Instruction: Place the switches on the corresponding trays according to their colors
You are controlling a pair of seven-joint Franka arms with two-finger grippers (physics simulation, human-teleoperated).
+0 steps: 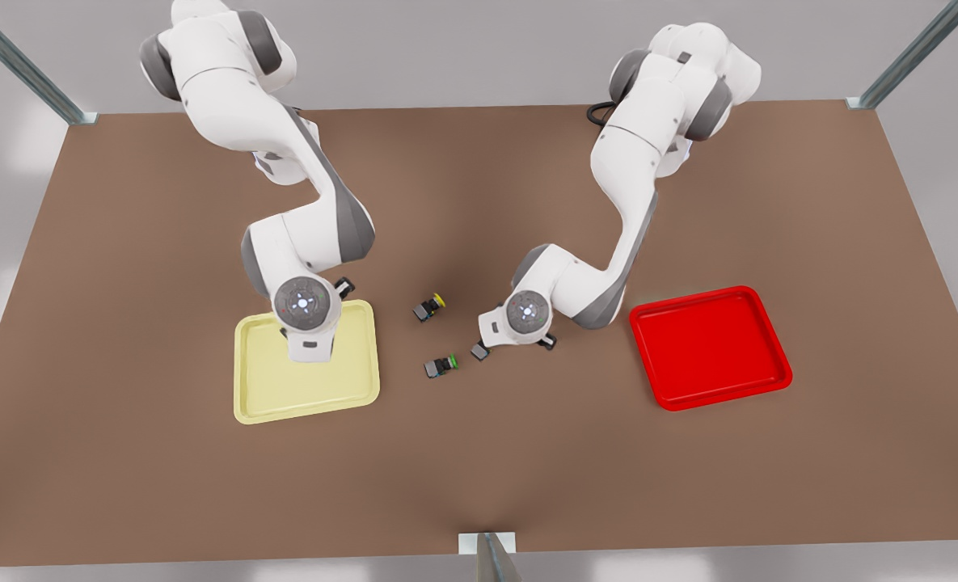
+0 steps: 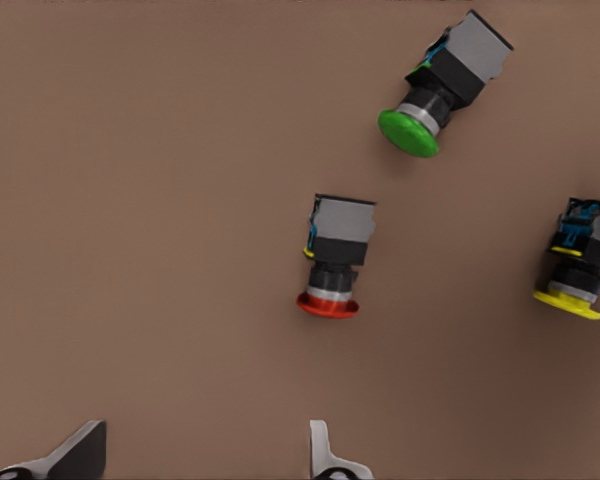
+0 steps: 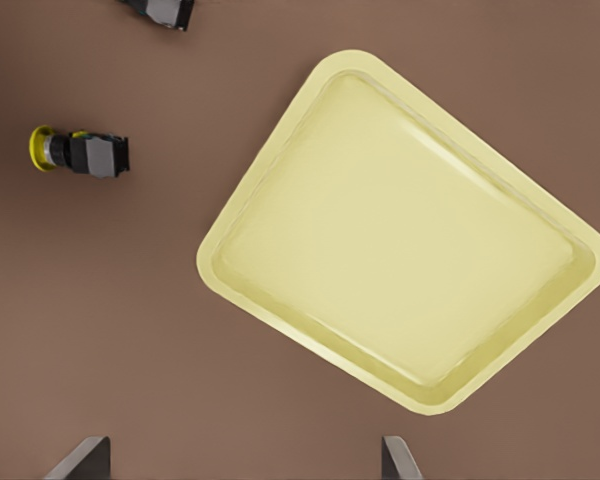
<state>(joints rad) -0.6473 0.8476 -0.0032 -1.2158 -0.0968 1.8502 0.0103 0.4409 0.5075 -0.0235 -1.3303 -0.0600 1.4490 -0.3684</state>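
Observation:
Three switches lie on their sides on the brown table between the trays: red-capped (image 2: 335, 260), green-capped (image 2: 435, 85) (image 1: 441, 366) and yellow-capped (image 2: 580, 265) (image 1: 430, 307) (image 3: 80, 152). My left gripper (image 1: 513, 346) (image 2: 202, 460) hovers open above the table beside the red switch, with nothing between its fingers. My right gripper (image 1: 313, 307) (image 3: 240, 460) hangs open and empty over the far edge of the pale yellow tray (image 1: 349, 380) (image 3: 400, 230). At the front view's right lies the red tray (image 1: 709, 347), with nothing in it.
A dark switch body (image 3: 160, 10) is cut off at the edge of the right wrist view; its cap is hidden. Metal frame posts stand at the table's far corners (image 1: 858, 101), and a bracket (image 1: 487, 543) sits at the near edge.

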